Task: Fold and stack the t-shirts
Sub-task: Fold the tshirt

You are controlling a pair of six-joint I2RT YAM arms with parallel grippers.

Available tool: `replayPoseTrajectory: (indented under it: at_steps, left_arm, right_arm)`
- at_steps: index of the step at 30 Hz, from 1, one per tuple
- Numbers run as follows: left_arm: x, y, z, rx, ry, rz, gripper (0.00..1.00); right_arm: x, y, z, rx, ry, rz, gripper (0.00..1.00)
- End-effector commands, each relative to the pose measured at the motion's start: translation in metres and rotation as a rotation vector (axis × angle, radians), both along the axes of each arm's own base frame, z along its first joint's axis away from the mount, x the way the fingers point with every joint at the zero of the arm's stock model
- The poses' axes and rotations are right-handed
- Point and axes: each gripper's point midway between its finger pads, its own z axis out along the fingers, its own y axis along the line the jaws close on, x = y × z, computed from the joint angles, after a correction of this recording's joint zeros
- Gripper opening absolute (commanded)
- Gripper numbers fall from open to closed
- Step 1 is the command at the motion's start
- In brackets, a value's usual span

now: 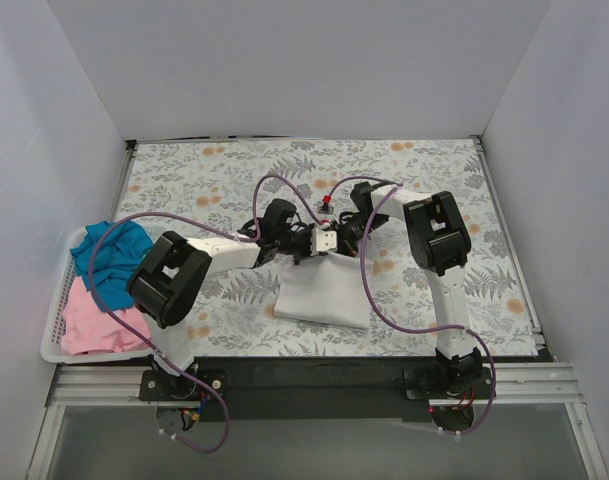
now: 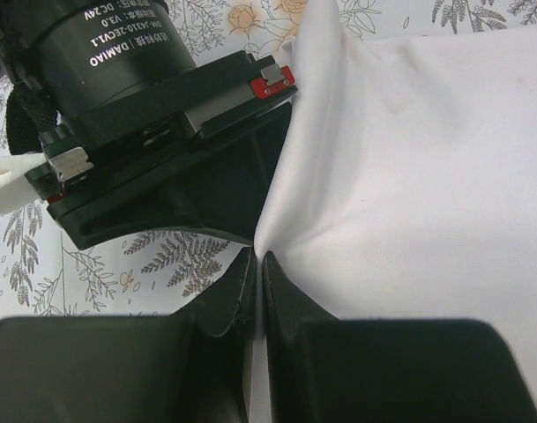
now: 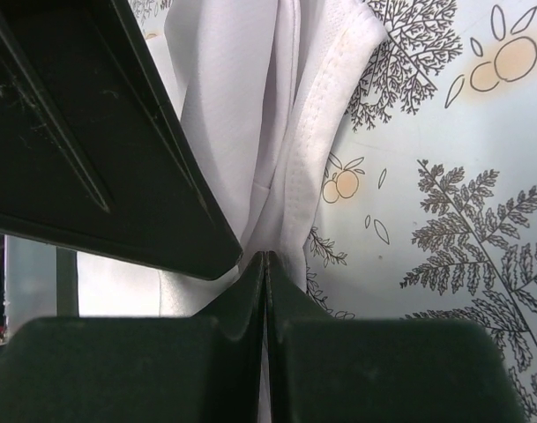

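White t-shirt [image 1: 324, 292] clenched by left tool [image 2: 257, 264] and right tool [image 3: 264, 260], teal t-shirt [image 1: 112, 255] and pink t-shirt [image 1: 96, 318] in basket [image 1: 56, 320]

Upside-down white print on black motor housing [image 2: 118, 62], upper left of left wrist view, "DAMIAO", "DC:24V", "V3.0", model line only partly legible

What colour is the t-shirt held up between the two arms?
Plain white. The t-shirt shows best in the left wrist view.
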Motion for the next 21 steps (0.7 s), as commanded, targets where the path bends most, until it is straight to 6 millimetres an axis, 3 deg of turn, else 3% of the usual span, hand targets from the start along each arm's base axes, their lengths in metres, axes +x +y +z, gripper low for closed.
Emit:
replayPoseTrajectory:
  at_steps: [1,3,6,8,9,10,11,16,20,21]
  left_arm:
    - [0.007,-0.003,0.028,-0.054,-0.09,0.007,0.0]
    - [0.007,-0.002,0.027,-0.049,-0.089,0.014,0.03]
    - [0.009,-0.001,0.038,-0.047,-0.09,0.033,0.21]
    - [0.002,0.006,0.039,-0.011,-0.022,0.05,0.26]
    - [0.007,0.005,0.052,-0.019,-0.019,0.053,0.29]
    - [-0.009,0.013,0.049,0.014,0.082,0.044,0.34]
    - [-0.012,0.016,0.055,0.012,0.116,0.049,0.37]
    - [-0.027,0.046,0.074,-0.012,0.324,0.105,0.49]
    - [-0.02,0.073,0.063,0.012,0.501,0.212,0.57]
    - [-0.018,0.076,0.06,0.018,0.542,0.23,0.58]
  right_arm:
    - [-0.002,0.002,-0.002,0.001,0.006,0.016,0.01]
    - [0.003,0.002,0.001,-0.006,-0.012,0.014,0.01]
    - [0.016,0.002,0.012,-0.017,-0.065,0.006,0.06]
    - [0.025,-0.001,0.025,-0.024,-0.11,-0.008,0.13]
    - [0.031,-0.002,0.03,-0.04,-0.146,-0.01,0.15]
    - [0.035,-0.004,0.039,-0.047,-0.175,-0.017,0.2]
    - [0.039,-0.007,0.044,-0.057,-0.2,-0.023,0.22]
    - [0.066,-0.027,0.076,-0.133,-0.357,-0.075,0.51]
    - [0.079,-0.059,0.099,-0.178,-0.399,-0.144,0.62]
    - [0.073,-0.067,0.099,-0.199,-0.387,-0.137,0.63]
